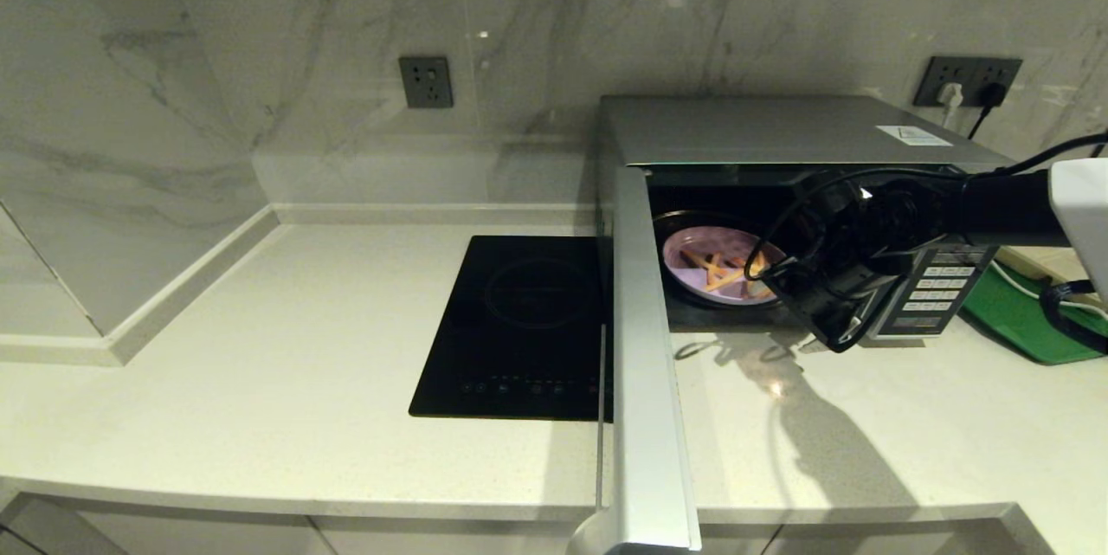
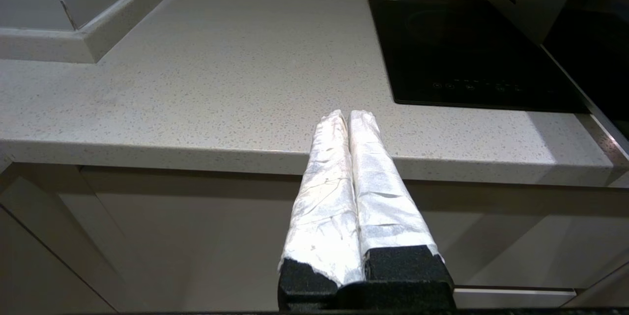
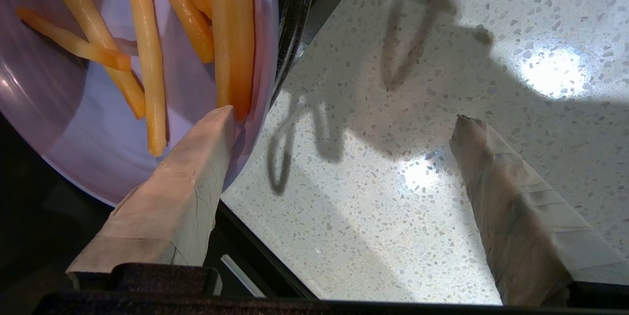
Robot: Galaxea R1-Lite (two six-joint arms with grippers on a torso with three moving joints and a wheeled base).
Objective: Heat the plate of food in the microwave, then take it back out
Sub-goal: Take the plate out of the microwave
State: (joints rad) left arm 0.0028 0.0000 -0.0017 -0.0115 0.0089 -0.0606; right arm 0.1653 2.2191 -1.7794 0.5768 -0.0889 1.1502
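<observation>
The silver microwave [image 1: 762, 129] stands at the back right of the counter, its door [image 1: 645, 347] swung wide open toward me. Inside it lies the lavender plate of food [image 1: 714, 265] with orange sticks [image 3: 147, 59]. My right gripper [image 3: 344, 116] hangs open at the microwave's mouth, above the plate's near rim. One taped finger [image 3: 196, 167] is over the plate [image 3: 73, 123], the other finger [image 3: 496, 172] over the counter. Nothing is held between them. My left gripper [image 2: 348, 114] is shut and empty, raised in front of the counter edge.
A black induction hob [image 1: 519, 321] lies left of the open door. A green tray [image 1: 1030, 312] sits at the right behind my right arm. The keypad panel [image 1: 939, 287] is partly hidden by the right wrist. The pale counter [image 1: 260, 364] stretches to the left.
</observation>
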